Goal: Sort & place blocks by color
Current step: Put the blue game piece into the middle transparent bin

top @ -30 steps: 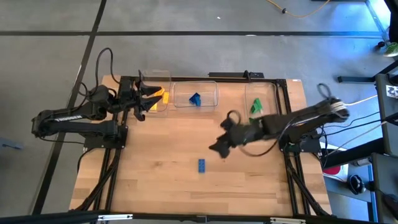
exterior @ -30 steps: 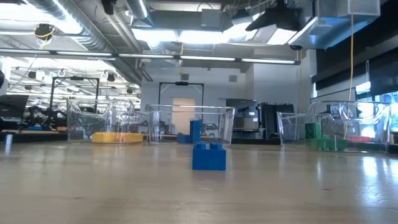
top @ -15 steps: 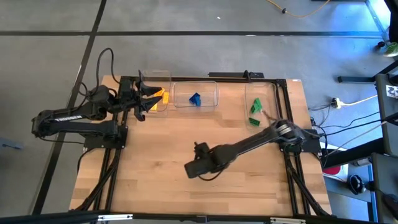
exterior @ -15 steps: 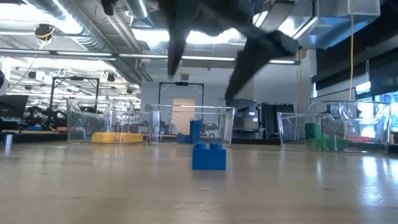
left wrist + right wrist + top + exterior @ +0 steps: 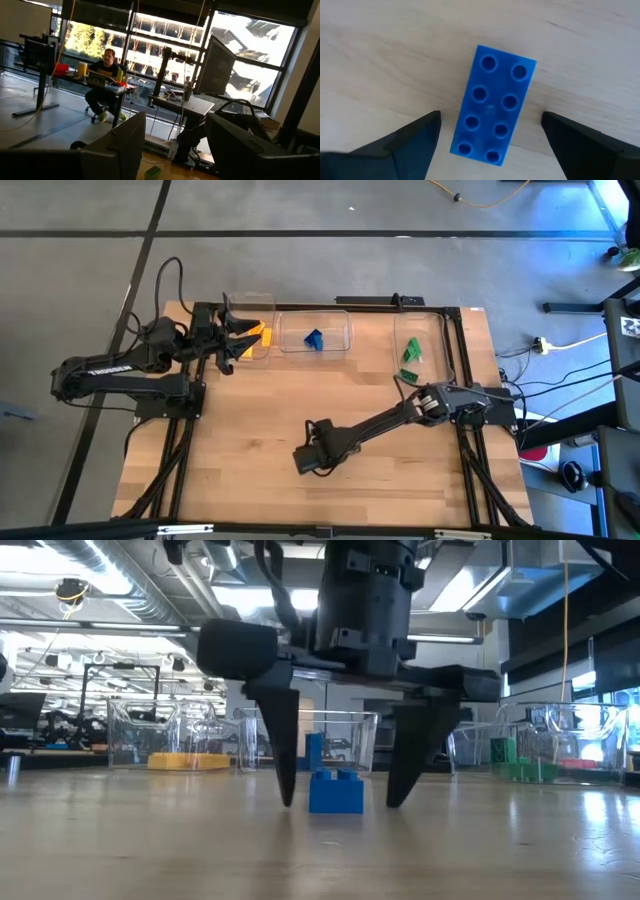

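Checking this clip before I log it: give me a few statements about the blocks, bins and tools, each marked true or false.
1. The right tool stands open with a finger on each side of the blue block on the table. True.
2. That blue block is lifted off the table. False: it rests on the wood.
3. The middle bin holds a blue block. True.
4. The green blocks lie in the bin by the left arm. False: they lie in the bin on the right arm's side.
5. The left tool is over the yellow block's bin. True.

Glossy blue plastic block [image 5: 493, 104]; pale matt wood table [image 5: 250, 430]; clear plastic bins [image 5: 308, 740].
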You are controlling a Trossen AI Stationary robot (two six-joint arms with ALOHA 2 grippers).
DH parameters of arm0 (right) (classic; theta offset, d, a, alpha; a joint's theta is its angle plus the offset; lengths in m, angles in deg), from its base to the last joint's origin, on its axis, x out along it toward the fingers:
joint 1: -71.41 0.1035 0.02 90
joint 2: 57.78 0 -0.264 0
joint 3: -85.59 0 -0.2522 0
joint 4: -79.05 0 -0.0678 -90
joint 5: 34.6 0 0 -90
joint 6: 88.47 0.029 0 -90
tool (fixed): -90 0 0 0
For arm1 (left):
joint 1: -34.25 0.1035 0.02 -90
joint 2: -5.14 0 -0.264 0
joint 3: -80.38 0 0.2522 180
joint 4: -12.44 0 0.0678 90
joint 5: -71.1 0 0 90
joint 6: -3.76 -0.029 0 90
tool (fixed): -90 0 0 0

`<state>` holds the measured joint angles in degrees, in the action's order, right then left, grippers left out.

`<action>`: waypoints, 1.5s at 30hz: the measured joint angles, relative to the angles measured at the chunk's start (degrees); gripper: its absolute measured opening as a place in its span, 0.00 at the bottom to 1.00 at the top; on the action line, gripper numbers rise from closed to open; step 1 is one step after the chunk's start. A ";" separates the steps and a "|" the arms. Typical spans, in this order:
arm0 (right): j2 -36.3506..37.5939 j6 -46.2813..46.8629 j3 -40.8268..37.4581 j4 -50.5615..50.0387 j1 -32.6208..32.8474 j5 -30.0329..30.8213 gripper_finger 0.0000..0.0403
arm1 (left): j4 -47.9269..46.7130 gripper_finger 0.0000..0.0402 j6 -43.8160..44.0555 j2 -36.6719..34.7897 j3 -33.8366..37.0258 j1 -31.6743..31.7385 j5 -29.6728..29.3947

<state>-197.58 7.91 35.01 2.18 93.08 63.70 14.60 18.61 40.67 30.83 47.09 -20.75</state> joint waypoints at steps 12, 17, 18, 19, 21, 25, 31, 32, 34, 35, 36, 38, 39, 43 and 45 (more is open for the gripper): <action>-1.04 5.19 -0.11 -4.25 0.34 0.15 0.38 | -0.02 0.49 0.22 0.02 -0.02 0.00 -0.01; -0.58 2.18 -0.19 -5.99 1.35 1.13 0.36 | -0.02 0.49 0.22 0.02 -0.01 0.00 0.00; -0.11 1.05 -0.27 -7.27 1.56 1.28 0.36 | -0.02 0.49 0.22 0.02 0.00 0.00 0.00; 0.05 0.18 -0.41 -8.74 1.80 1.27 0.36 | -0.02 0.49 0.22 0.02 -0.02 0.00 0.00; 0.55 -1.85 -0.63 -10.80 2.15 1.25 0.36 | -0.02 0.49 0.17 0.02 0.00 0.00 0.00; 3.42 -6.42 -5.12 -12.79 2.27 -0.18 0.36 | -0.06 0.49 0.17 0.02 -0.01 0.00 0.00; 16.78 -9.87 -26.65 0.04 2.27 -1.08 0.36 | -0.04 0.49 0.00 0.02 -0.02 0.00 0.00; 19.83 -9.86 -31.36 3.39 2.27 -1.08 0.36 | -0.06 0.49 0.00 0.02 0.00 0.00 0.00; 26.82 -10.09 -41.24 11.96 2.27 -0.70 0.36 | -0.10 0.49 0.00 0.02 -0.02 0.00 0.00; 30.47 -10.23 -46.14 15.97 2.27 -0.07 0.36 | -0.13 0.49 -0.03 0.02 -0.01 0.00 -0.01; 34.16 -10.76 -50.83 19.98 2.27 1.03 0.36 | -0.15 0.49 -0.18 0.02 -0.02 0.00 -0.02; 41.24 -13.26 -60.22 29.98 2.27 3.91 0.36 | -0.49 0.49 -0.39 0.02 -0.02 0.00 -0.18; 44.76 -15.42 -64.73 35.57 2.25 5.11 0.36 | -0.55 0.49 -0.39 0.02 -0.02 -0.01 -0.19; 56.30 -24.31 -81.66 61.92 0.86 6.93 0.36 | -0.54 0.49 -0.07 0.02 -0.02 -0.02 -0.17; 59.63 -27.73 -89.07 76.90 -1.13 7.00 0.36 | -0.54 0.49 0.56 0.02 -0.02 -0.02 0.27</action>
<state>-137.95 -19.82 -54.06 79.08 91.95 70.70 14.06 19.17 40.69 30.80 47.06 -20.48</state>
